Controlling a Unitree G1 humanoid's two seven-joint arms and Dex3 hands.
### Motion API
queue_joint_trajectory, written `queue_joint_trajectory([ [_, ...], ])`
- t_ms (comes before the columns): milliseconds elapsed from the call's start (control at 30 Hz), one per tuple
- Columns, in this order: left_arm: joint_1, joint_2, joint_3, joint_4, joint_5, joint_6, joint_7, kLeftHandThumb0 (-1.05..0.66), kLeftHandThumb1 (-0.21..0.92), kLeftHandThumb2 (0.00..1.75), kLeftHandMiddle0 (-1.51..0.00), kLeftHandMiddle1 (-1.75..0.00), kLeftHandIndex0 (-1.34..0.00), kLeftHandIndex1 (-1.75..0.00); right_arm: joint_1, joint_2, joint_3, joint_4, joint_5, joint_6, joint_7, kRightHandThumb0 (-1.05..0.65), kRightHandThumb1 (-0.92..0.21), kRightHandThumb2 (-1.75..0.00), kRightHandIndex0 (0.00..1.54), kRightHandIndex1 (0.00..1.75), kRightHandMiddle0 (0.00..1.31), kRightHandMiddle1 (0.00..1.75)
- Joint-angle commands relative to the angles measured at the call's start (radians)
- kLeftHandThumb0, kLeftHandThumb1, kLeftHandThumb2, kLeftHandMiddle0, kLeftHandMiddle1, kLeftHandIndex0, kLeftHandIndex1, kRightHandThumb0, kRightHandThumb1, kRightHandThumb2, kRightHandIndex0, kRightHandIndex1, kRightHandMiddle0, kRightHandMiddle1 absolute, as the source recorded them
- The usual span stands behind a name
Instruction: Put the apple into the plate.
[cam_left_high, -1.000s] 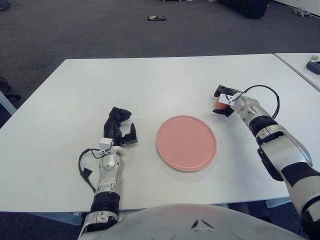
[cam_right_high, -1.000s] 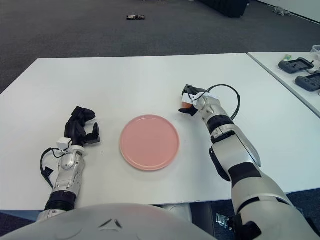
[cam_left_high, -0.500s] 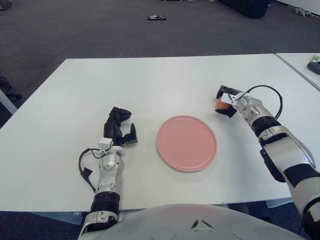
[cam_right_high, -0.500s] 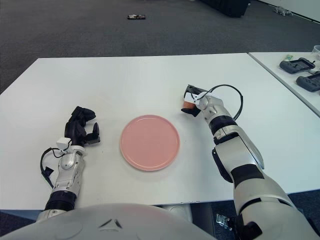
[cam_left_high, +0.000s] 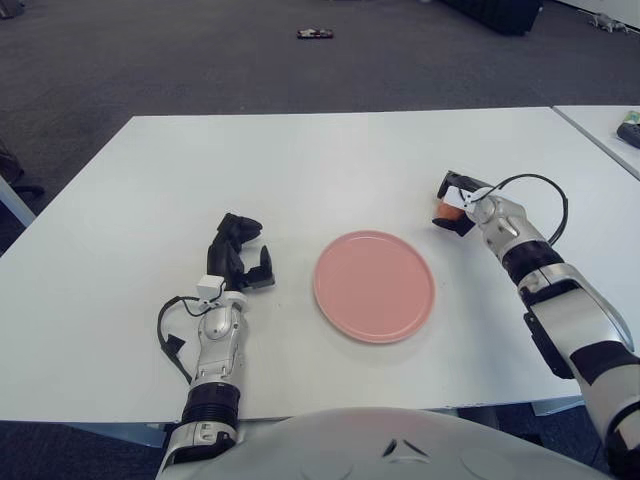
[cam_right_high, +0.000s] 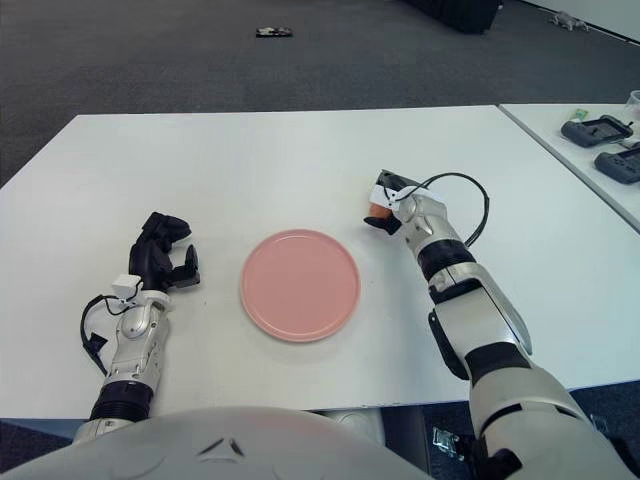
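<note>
1. Left eye view: the apple (cam_left_high: 442, 210) (mostly hidden) sits in the right hand (cam_left_high: 458, 203), fingers curled around it, right of the pink plate (cam_left_high: 374, 285).
2. The left hand (cam_left_high: 238, 256) rests loosely open on the white worktop (cam_left_high: 300, 170).

Both head views look forward and down over the table (cam_left_high: 300, 160) from above the robot's chest, sharing the whole scene, slightly offset sideways.
</note>
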Motion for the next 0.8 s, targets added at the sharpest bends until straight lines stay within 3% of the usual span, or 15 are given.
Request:
queue_joint_trajectory([
  [0,0.034,-0.007,0.005,0.044,0.007,0.036,0.016,-0.01,0.01,1.67,-0.86,-1.70,-0.61,-1.75,0.030,-0.009,-0.041,-0.026,0.018,-0.002,-0.089,-0.01,-0.06,-1.60,0.78,1.71,0.60,1.74],
  [333,0.030,-0.006,0.003,0.041,0.008,0.039,0.022,-0.01,0.01,1.67,-0.86,-1.71,-0.60,-1.75,0.096,0.037,-0.143,-0.106,0.078,-0.059,-0.317,0.00,0.09,-1.71,0.97,1.56,0.69,1.75],
  [767,0.027,-0.007,0.010,0.051,-0.013,0.019,0.001,-0.01,0.00,1.67,-0.87,-1.70,-0.61,-1.75,0.131,0.051,-0.194,-0.142,0.115,-0.165,-0.439,0.00,0.08,-1.74,0.93,1.67,0.69,1.75],
])
